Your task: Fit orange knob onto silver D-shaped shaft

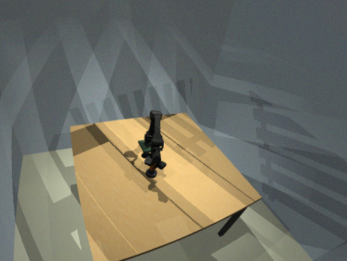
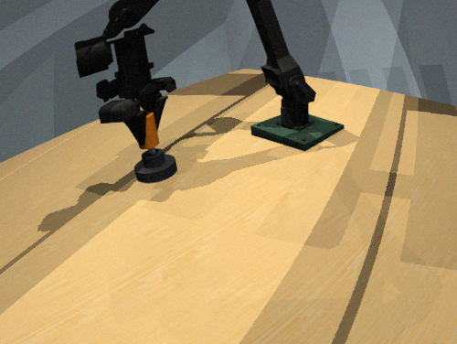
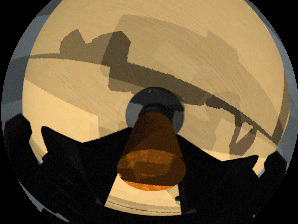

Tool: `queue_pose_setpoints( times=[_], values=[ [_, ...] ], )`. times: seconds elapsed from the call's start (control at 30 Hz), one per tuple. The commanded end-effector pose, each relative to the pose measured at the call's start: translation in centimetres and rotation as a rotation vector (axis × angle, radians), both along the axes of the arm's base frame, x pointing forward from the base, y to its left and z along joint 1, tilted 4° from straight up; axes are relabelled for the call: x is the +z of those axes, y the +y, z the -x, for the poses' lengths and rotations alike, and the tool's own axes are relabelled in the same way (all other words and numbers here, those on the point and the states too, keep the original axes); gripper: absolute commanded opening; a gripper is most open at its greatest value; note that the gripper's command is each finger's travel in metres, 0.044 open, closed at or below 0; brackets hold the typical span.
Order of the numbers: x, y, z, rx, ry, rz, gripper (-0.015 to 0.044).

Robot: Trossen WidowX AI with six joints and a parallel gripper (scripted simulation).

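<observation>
Reached out w/ arm (image 1: 157, 128) (image 2: 271, 34), end effector (image 1: 153, 164) (image 2: 147, 133) (image 3: 153, 135) pointing approx. straight down, clamped on orange knob (image 1: 151, 167) (image 2: 152, 132) (image 3: 154, 137). Held knob btwn fingertips, just above round pedestal (image 1: 150, 173) (image 2: 155, 171) (image 3: 133, 112), w/ sliver of shaft (image 2: 153, 150) visible under end effector.

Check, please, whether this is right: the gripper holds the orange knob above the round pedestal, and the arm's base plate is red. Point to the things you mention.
Only the colour is wrong: the exterior view shows a green base plate (image 1: 141, 142) (image 2: 270, 134). The rest stands.
</observation>
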State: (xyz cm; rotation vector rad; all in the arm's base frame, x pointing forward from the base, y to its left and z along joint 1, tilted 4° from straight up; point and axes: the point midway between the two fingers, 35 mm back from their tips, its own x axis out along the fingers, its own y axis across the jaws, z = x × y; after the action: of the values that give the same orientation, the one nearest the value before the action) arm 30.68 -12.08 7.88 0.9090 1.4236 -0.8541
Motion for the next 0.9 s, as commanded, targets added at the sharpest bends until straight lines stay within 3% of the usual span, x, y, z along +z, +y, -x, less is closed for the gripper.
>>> queue_pose_setpoints(
  times=[0.0,0.87],
  values=[
    [-0.03,-0.06,-0.04,-0.006,-0.001,0.005,0.0000],
    [-0.12,0.05,0.28,0.024,-0.002,0.004,0.0000]
  ],
)
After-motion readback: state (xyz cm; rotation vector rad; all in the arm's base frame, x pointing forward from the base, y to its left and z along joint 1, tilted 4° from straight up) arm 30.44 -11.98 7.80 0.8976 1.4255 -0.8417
